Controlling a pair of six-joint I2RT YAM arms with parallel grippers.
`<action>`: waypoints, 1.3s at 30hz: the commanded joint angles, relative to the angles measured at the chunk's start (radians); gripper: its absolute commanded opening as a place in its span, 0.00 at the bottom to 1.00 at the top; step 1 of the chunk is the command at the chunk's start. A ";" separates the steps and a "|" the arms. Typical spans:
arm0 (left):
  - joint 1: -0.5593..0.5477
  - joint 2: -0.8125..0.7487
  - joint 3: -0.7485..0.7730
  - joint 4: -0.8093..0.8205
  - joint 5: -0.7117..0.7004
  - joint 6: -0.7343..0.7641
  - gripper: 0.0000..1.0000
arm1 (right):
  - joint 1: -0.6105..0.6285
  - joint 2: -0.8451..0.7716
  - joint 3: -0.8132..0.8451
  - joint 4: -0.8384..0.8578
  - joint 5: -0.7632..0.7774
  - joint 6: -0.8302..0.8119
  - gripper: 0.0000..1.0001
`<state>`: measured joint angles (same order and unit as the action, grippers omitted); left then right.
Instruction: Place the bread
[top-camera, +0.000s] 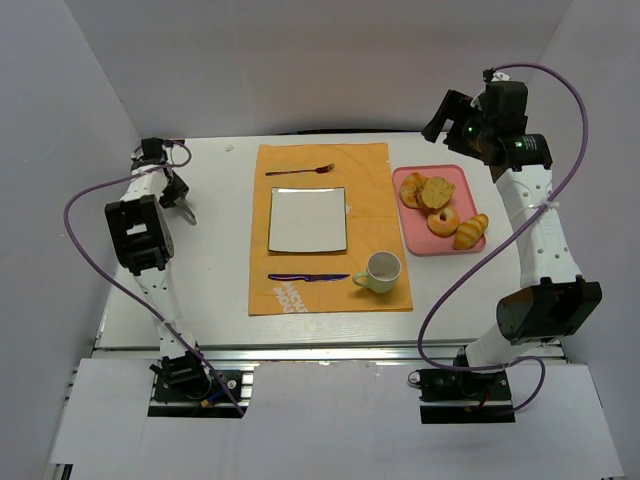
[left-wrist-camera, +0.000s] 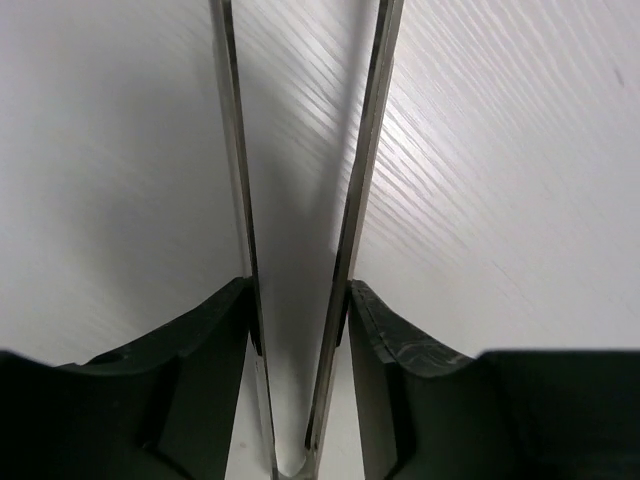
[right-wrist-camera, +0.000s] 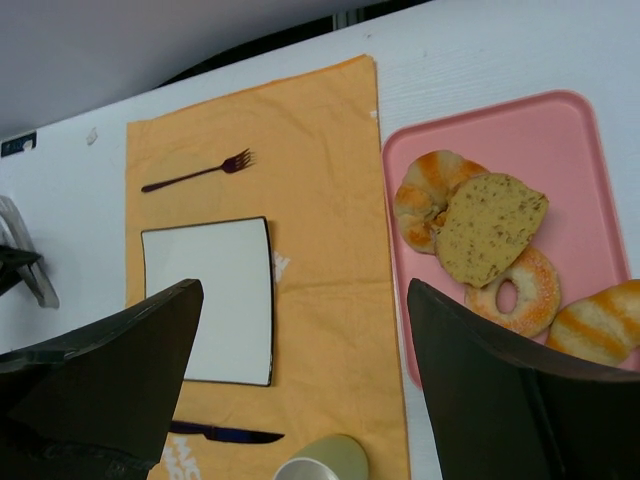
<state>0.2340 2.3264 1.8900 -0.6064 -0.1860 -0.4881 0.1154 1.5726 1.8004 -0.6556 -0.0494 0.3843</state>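
Note:
Several pieces of bread lie on a pink tray (top-camera: 405, 232) at the right: a seeded slice (top-camera: 437, 191) (right-wrist-camera: 490, 225), a ring-shaped roll (top-camera: 443, 221) (right-wrist-camera: 515, 290), a croissant (top-camera: 471, 231) and a striped bun (top-camera: 412, 188). My left gripper (top-camera: 176, 192) (left-wrist-camera: 300, 290) is at the table's far left, its black fingers (left-wrist-camera: 215, 330) pressed against both arms of metal tongs (left-wrist-camera: 365, 170) (top-camera: 187, 212). High over the tray's far side, my right gripper (top-camera: 441, 116) (right-wrist-camera: 300, 400) hangs open and holds nothing.
An orange placemat (top-camera: 375, 190) carries a white square plate (top-camera: 307, 220) (right-wrist-camera: 210, 300), a fork (top-camera: 300, 171), a dark knife (top-camera: 308, 277) and a pale green mug (top-camera: 381, 271). White walls close in the left, back and right sides.

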 joint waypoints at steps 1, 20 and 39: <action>-0.015 -0.099 -0.017 -0.039 0.173 -0.001 0.52 | -0.002 -0.025 0.063 0.008 0.089 0.025 0.89; -0.731 -0.317 0.314 -0.223 0.421 -0.035 0.51 | -0.072 -0.305 -0.108 0.036 0.505 0.110 0.89; -0.964 -0.059 0.416 -0.083 0.500 -0.096 0.56 | -0.223 -0.390 -0.081 0.065 0.536 0.082 0.89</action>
<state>-0.7341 2.3009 2.2856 -0.7658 0.2962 -0.5564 -0.0994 1.2095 1.7344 -0.6277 0.4881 0.4679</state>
